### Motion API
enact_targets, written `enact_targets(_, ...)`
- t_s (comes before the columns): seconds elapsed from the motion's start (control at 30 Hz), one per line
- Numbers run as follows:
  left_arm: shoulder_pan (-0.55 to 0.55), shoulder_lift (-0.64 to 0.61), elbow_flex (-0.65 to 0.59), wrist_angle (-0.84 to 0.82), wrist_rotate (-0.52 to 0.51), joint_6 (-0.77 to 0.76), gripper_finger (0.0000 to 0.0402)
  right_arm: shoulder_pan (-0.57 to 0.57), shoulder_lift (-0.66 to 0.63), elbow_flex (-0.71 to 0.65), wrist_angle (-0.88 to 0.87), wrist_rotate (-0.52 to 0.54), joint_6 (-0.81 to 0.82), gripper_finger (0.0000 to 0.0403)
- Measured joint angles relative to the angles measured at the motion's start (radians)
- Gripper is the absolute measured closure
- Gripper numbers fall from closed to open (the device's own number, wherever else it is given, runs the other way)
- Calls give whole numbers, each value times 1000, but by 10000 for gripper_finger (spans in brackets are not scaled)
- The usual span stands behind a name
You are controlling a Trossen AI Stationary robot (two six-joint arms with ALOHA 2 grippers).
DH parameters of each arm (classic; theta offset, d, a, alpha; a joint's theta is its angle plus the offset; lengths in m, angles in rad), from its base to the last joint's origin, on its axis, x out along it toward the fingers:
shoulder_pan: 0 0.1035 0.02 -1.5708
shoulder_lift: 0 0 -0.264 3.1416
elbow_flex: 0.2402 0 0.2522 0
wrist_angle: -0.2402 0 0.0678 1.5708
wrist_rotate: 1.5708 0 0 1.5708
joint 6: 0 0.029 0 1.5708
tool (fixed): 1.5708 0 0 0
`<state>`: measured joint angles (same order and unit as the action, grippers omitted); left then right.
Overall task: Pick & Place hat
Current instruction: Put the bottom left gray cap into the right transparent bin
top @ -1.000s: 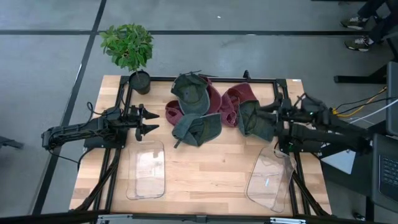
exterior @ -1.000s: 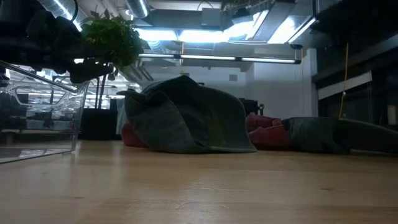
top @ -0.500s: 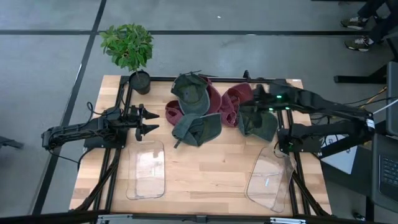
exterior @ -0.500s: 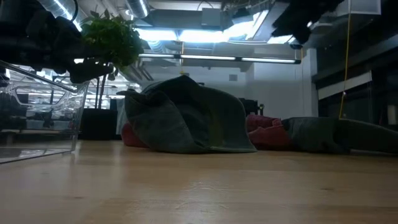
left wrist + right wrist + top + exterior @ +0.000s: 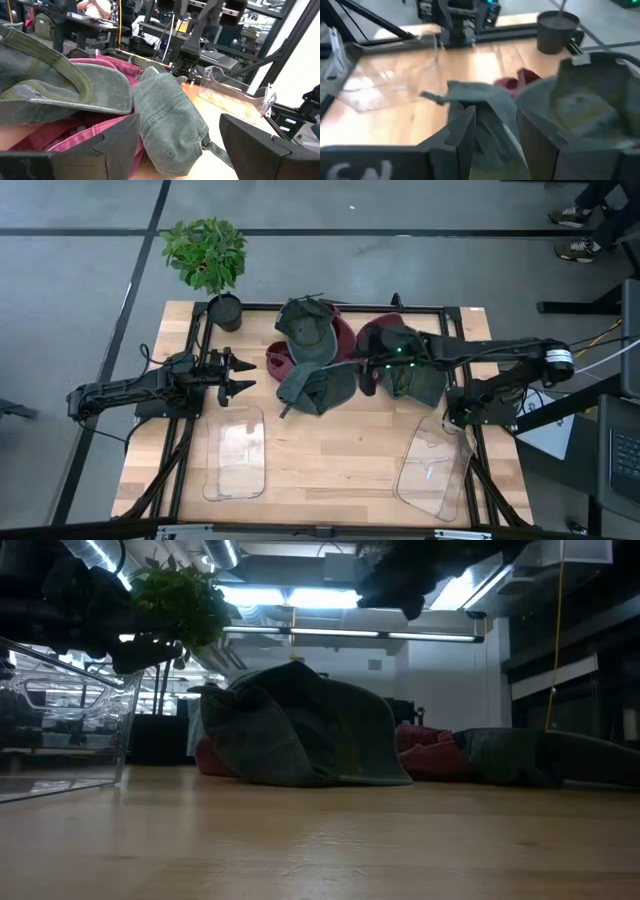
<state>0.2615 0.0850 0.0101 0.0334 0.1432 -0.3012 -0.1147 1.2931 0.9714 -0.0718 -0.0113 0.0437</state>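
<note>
We've got the hats [image 5: 318, 360] piled at the back middle of the table [image 5: 330, 465], green ones over maroon. The right gripper [image 5: 372, 367] hangs over the pile, jaws partly apart, empty. The left gripper [image 5: 243, 377] waits left of the pile, jaws wide.

High view looks straight down on the wooden worktop [image 5: 330, 450]; low view skims it at surface level. Both share the heaped grey-green cloth hats [image 5: 315, 385], close before both wrist cameras.

hats [image 5: 305, 330]: grey-green, maroon | table [image 5: 330, 460]: pale wood | plant [image 5: 205, 252]: green | bins [image 5: 235, 452]: clear
</note>
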Motion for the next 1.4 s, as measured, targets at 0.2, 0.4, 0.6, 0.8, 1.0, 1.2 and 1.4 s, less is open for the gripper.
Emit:
enact_targets(0.2,0,0,0,0,0,0,135,16,90,15,74,-116,366,261)
enact_targets(0.4,0,0,0,0,0,0,134,16,155,81,46,-228,523,261)
enact_targets(0.6,0,0,0,0,0,0,135,-5,175,140,-80,-245,349,261)
enact_targets(0.8,0,0,0,0,0,0,134,-14,171,210,-393,-18,13,261)
enact_targets(1.0,0,0,0,0,0,0,135,-27,206,231,-488,45,-165,261)
enact_targets(1.2,0,0,0,0,0,0,135,-26,256,231,-487,119,-232,251)
enact_targets(1.4,0,0,0,0,0,0,135,-36,272,231,-479,302,-321,222)
